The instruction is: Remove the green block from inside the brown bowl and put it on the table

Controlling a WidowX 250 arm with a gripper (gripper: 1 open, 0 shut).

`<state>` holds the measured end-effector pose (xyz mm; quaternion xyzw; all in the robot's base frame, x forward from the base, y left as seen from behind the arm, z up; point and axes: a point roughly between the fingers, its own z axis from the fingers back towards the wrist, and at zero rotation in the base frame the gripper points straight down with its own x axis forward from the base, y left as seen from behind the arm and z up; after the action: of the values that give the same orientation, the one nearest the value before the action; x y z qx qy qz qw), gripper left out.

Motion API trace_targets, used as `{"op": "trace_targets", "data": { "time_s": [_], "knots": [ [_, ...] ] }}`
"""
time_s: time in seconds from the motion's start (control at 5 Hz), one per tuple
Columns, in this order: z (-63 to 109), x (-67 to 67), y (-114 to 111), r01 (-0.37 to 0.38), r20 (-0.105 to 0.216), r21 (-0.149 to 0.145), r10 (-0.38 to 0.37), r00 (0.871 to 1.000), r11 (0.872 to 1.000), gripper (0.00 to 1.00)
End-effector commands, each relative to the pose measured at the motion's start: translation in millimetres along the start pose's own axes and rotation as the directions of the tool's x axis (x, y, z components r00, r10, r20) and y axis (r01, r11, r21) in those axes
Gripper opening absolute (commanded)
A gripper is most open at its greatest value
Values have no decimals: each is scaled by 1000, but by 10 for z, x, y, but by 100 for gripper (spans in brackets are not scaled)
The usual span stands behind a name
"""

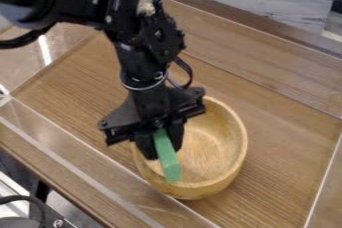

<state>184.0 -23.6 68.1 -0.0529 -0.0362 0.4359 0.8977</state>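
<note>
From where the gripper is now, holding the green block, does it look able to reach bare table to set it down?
Probably yes. The gripper is shut on the green block, whose lower end still hangs inside the brown bowl. Bare table lies open around the bowl; only the rim needs clearing.

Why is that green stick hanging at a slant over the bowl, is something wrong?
Nothing looks broken or spilled. The hand is shut on the green block, which hangs tilted, its lower end over the brown bowl's inside. The bowl sits upright on the table.
</note>
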Motion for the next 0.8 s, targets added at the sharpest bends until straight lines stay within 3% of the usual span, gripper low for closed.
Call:
{"op": "trace_targets", "data": {
  "time_s": [0.0,0.2,0.6],
  "knots": [
    [71,-37,-31,-5,27,-25,6,1000,1000,0],
    [86,-104,-14,-16,30,-25,17,999,1000,0],
    [-61,77,-95,38,28,-28,-37,999,999,0]
  ]
}}
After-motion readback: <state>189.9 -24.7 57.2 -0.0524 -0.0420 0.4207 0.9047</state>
